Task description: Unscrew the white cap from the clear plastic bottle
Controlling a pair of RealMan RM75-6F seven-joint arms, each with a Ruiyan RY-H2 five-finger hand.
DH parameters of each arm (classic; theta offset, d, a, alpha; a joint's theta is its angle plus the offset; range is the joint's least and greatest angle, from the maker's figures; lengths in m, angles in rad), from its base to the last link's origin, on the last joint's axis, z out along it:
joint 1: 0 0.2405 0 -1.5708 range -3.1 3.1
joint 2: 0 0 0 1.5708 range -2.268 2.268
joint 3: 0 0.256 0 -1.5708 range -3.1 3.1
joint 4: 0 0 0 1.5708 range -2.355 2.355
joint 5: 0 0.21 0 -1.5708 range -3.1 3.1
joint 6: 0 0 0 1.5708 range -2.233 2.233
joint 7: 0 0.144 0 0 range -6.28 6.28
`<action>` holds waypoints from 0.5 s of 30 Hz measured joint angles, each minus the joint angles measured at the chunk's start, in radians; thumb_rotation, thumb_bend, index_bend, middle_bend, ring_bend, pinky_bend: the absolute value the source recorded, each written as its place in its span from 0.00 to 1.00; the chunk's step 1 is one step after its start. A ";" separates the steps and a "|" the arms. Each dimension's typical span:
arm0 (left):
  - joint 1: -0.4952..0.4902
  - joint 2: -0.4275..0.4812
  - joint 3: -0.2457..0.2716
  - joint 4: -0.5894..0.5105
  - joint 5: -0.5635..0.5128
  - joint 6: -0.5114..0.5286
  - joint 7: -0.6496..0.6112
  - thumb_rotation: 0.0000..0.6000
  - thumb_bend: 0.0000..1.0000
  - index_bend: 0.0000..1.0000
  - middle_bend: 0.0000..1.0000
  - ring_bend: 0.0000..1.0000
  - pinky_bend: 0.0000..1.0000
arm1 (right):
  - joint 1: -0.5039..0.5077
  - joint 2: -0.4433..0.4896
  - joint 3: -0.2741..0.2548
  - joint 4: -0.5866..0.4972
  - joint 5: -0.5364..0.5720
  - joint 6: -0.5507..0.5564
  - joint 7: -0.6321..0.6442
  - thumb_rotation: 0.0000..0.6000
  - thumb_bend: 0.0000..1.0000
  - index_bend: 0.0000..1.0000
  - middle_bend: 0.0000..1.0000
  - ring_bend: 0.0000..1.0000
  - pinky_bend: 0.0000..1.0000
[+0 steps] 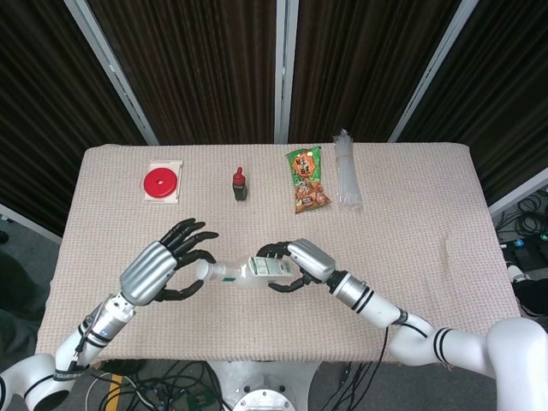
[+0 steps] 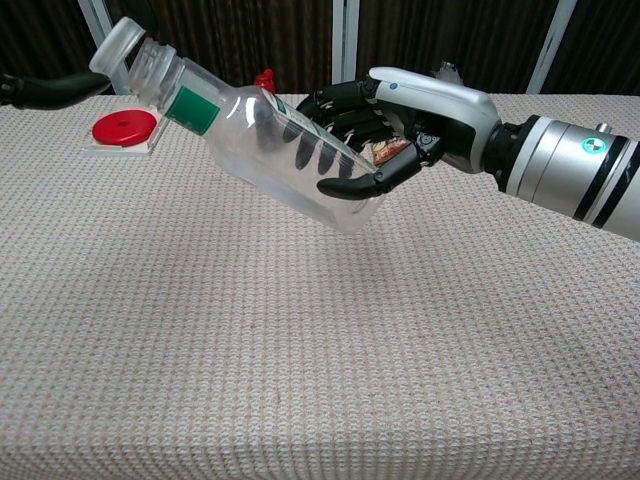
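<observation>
Clear plastic bottle (image 2: 270, 140) held tilted above the cloth-covered surface (image 2: 300, 360), its white cap (image 2: 115, 42) pointing toward the left hand (image 1: 158, 267).

The right hand (image 2: 400, 125) grips the bottle's lower body, dark fingers (image 2: 350, 185) wrapped round it. In the chest view the cap sits askew at the neck. The left hand's fingers are spread around the cap end; whether they pinch it cannot be told. Along the surface's far edge lie a red disc on a white card (image 1: 162, 182), a small dark bottle with a red top (image 1: 240, 185), a green snack packet (image 1: 307, 180) and a bundle of clear straws (image 1: 346, 169).
</observation>
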 measured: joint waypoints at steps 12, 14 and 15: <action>0.044 0.019 0.002 0.058 -0.102 -0.001 0.044 1.00 0.37 0.47 0.14 0.03 0.02 | -0.006 0.073 -0.009 -0.021 0.019 -0.039 -0.142 1.00 0.58 0.60 0.53 0.38 0.51; 0.048 0.018 0.005 0.074 -0.141 -0.031 0.073 1.00 0.37 0.47 0.14 0.03 0.02 | -0.009 0.100 -0.010 -0.038 0.032 -0.055 -0.199 1.00 0.58 0.60 0.53 0.38 0.51; 0.049 0.014 0.007 0.086 -0.163 -0.056 0.096 1.00 0.37 0.47 0.14 0.03 0.02 | -0.012 0.121 -0.010 -0.054 0.044 -0.066 -0.239 1.00 0.58 0.60 0.53 0.38 0.51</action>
